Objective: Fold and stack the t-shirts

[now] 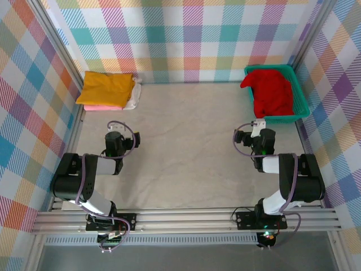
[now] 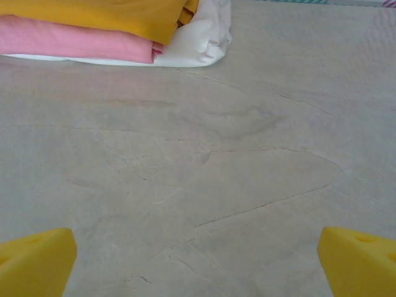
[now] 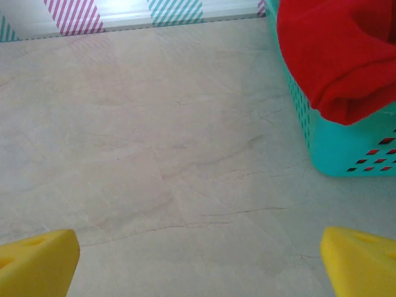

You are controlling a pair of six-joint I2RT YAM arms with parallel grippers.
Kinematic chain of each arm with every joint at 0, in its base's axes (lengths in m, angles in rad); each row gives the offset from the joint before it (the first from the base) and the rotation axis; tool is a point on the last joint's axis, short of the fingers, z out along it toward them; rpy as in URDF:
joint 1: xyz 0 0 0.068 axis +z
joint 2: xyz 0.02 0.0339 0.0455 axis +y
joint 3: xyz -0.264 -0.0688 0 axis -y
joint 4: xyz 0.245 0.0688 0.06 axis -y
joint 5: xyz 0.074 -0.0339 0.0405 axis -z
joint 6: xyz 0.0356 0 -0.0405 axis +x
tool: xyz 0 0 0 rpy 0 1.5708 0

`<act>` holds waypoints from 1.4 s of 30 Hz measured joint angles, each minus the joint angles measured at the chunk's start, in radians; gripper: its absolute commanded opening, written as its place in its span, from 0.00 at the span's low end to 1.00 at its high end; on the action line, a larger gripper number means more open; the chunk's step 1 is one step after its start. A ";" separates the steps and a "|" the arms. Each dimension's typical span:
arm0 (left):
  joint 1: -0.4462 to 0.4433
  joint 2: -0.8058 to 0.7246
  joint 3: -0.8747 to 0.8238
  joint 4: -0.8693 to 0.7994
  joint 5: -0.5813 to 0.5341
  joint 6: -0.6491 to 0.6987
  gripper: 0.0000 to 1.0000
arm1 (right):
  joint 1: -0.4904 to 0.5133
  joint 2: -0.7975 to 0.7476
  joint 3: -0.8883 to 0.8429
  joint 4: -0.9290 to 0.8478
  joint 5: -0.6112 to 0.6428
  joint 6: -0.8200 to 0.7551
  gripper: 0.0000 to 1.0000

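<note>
Both wide open and empty, left gripper and right gripper hovered over the table, red shirt in far-right-corner basket.

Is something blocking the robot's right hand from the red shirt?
No. Only bare table lies between the right gripper and the red shirt. The shirt sits in the teal basket and spills over the wall facing the gripper.

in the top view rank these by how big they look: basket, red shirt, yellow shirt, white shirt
1. basket
2. red shirt
3. yellow shirt, close to the red one, so this pair is unsure
4. white shirt, only an edge peeks out of the stack
</note>
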 measured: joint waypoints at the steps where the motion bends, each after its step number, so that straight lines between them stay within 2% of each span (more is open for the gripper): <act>1: 0.000 0.000 0.000 0.000 0.000 0.000 1.00 | 0.000 0.000 0.000 0.000 0.000 0.000 1.00; 23: 0.000 0.000 0.002 -0.015 0.002 0.000 1.00 | 0.000 -0.002 0.001 -0.007 0.009 0.001 1.00; 26: -0.002 -0.073 0.009 -0.121 0.007 0.004 0.99 | 0.004 -0.090 0.040 -0.197 0.072 0.030 0.95; 28: -0.011 -0.220 0.014 -0.217 0.008 0.001 0.98 | 0.004 -0.201 0.104 -0.360 0.106 0.072 0.85; 30: -0.028 -0.401 0.060 -0.312 0.007 -0.019 0.97 | 0.005 -0.304 0.217 -0.496 0.116 0.126 0.86; 33: -0.101 -0.486 0.276 -0.443 -0.004 -0.034 0.97 | 0.010 -0.304 0.461 -0.677 0.148 0.198 0.89; 37: -0.299 -0.364 0.597 -0.540 -0.004 -0.009 0.97 | -0.008 -0.093 0.851 -0.892 0.158 0.268 0.89; 39: -0.393 -0.240 0.754 -0.612 0.018 0.005 0.97 | -0.047 0.041 1.017 -0.992 0.127 0.307 0.88; 42: -0.488 -0.058 0.917 -0.697 0.044 0.020 0.97 | -0.110 0.246 1.233 -1.131 0.120 0.334 0.89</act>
